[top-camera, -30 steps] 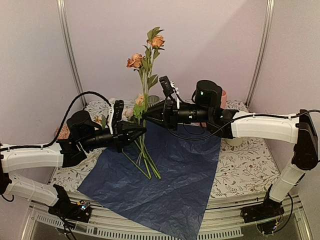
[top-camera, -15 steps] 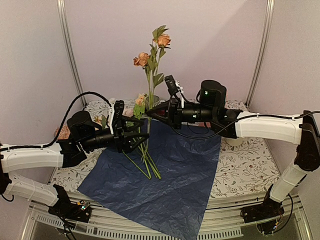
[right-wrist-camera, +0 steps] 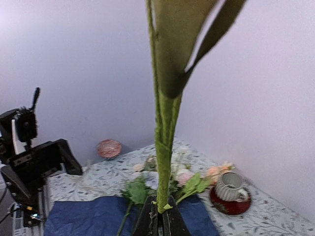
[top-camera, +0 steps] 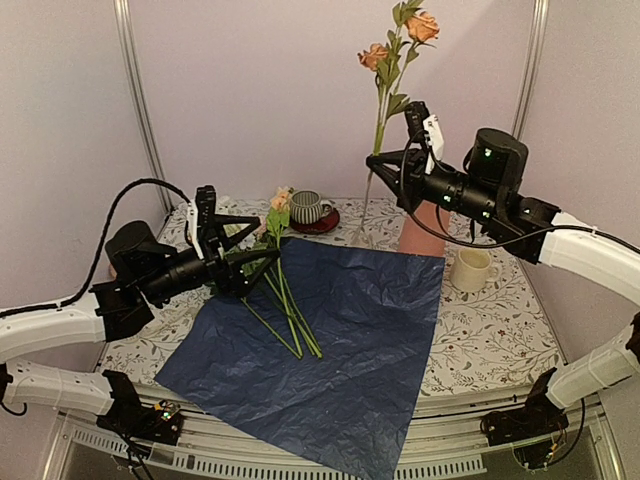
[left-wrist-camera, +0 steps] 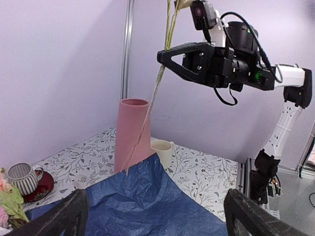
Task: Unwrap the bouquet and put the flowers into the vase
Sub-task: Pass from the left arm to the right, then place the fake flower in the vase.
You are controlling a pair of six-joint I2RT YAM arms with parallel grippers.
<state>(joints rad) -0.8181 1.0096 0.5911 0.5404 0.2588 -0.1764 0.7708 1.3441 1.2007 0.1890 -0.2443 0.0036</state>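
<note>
Now, left end effector [top-camera: 268,238]: released, its fingers spread wide, at centre left of the top view, hovering high above the worktop, gripping nothing.
Loose flowers [top-camera: 287,312]: several green stems lying fanned on the paper, cut ends toward the lower centre, pale heads and leaves [top-camera: 276,206] over the paper's far edge, beside the left end effector.
Blue paper [top-camera: 345,350]: crinkled sheet opened flat on the worktop [top-camera: 490,340], filling the middle of the frame, one corner hanging over the near edge.
Striped cup [top-camera: 307,206]: on a red saucer, upper centre, just beyond the flower heads.
Lifted flower stem [top-camera: 381,100]: held near upright, high in the upper right, two peach roses and leaves at the top; its lower end hangs free above the worktop, just left of the vase, not in it.
Right end effector [top-camera: 372,160]: clenched on the lifted flower stem, partway down its length.
Vase [left-wrist-camera: 130,132]: salmon-pink, upright at the paper's far right corner, nothing showing above its rim, partly hidden by the right arm in the top view.
Cream mug [top-camera: 472,268]: right of the vase, on the worktop.
</note>
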